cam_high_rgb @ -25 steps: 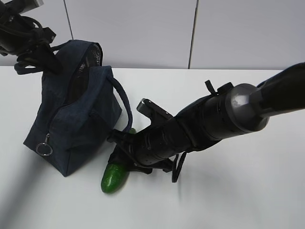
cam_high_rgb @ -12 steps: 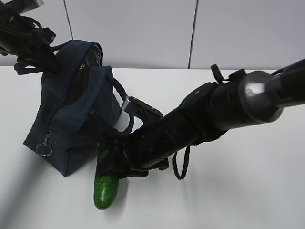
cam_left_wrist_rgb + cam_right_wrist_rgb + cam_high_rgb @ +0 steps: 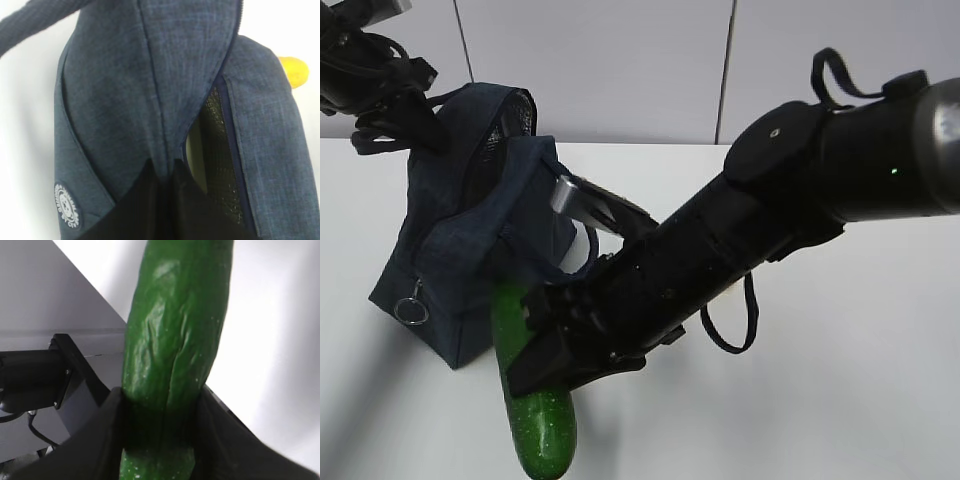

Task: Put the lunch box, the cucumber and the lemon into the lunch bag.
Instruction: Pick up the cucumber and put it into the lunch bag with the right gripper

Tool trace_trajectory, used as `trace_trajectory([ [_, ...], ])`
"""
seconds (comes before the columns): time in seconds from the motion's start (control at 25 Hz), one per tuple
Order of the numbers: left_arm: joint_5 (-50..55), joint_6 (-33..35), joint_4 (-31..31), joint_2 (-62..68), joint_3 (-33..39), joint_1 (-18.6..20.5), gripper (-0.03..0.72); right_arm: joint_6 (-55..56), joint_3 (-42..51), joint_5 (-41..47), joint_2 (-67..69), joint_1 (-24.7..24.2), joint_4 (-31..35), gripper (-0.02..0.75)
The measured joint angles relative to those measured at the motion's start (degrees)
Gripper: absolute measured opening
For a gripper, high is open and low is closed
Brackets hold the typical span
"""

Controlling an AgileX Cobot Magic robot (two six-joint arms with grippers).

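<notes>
Exterior view shows the change: the cucumber (image 3: pixel 532 400), lying on the bench (image 3: pixel 840 380) a second ago, now hangs clear of it, pinched in the right hand (image 3: pixel 555 350). Above and beside that hand, the left hand (image 3: pixel 395 115) grips the lunch bag (image 3: pixel 470 250), mouth held agape. Next, I judge, comes insertion.

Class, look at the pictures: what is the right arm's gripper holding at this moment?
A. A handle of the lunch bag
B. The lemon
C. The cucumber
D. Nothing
C. In the right wrist view the right gripper has its fingers closed on either side of the cucumber, and the exterior view shows it lifted beside the lunch bag.
</notes>
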Motion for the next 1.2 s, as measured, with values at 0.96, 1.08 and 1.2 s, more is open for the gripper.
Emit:
trace_trajectory([
  [0.96, 7.6, 0.2, -1.5, -3.5, 0.0, 0.0, -0.002, -2.6, 0.3, -9.5, -11.1, -0.3, 0.2, 0.258],
  [1.08, 7.7, 0.2, -2.5, -3.5, 0.0, 0.0, -0.003, -4.3, 0.3, -12.7, -11.1, -0.3, 3.0, 0.258],
  [1.2, 7.7, 0.2, -2.7, -3.5, 0.0, -1.0, -0.003, -4.8, 0.3, -16.9, -11.1, -0.3, 4.8, 0.258],
])
